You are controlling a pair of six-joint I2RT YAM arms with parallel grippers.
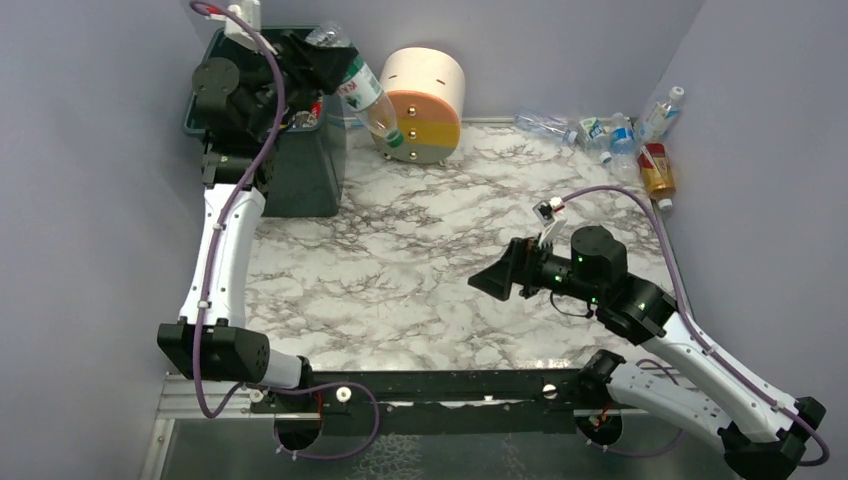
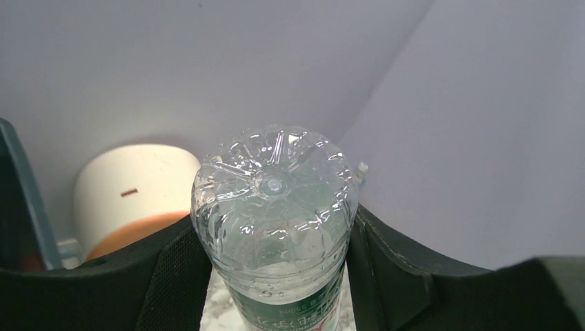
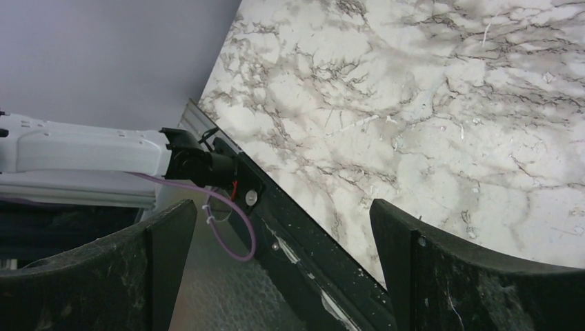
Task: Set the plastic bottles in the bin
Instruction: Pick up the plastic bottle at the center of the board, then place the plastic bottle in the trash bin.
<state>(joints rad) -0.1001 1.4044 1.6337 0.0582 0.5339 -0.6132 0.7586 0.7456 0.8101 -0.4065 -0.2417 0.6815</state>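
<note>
A clear green-labelled bottle [image 1: 372, 97] is clamped in the left gripper [image 1: 335, 62] beside the bin [image 1: 312, 175] at the worktop's [image 1: 400, 270] far-left corner. The right gripper [image 1: 494, 281] is held wide, empty. Other bottles [image 1: 655, 170] are heaped at the far-right corner.

Plain lilac-grey walls [image 1: 560, 50] closed in back & both sides; white marble-look tabletop [image 1: 400, 280] w/ grey veins; round cream, yellow & grey drawer unit [image 1: 428, 95] sat by back wall; dark rail [image 1: 430, 385] ran along near edge; light soft, even.
</note>
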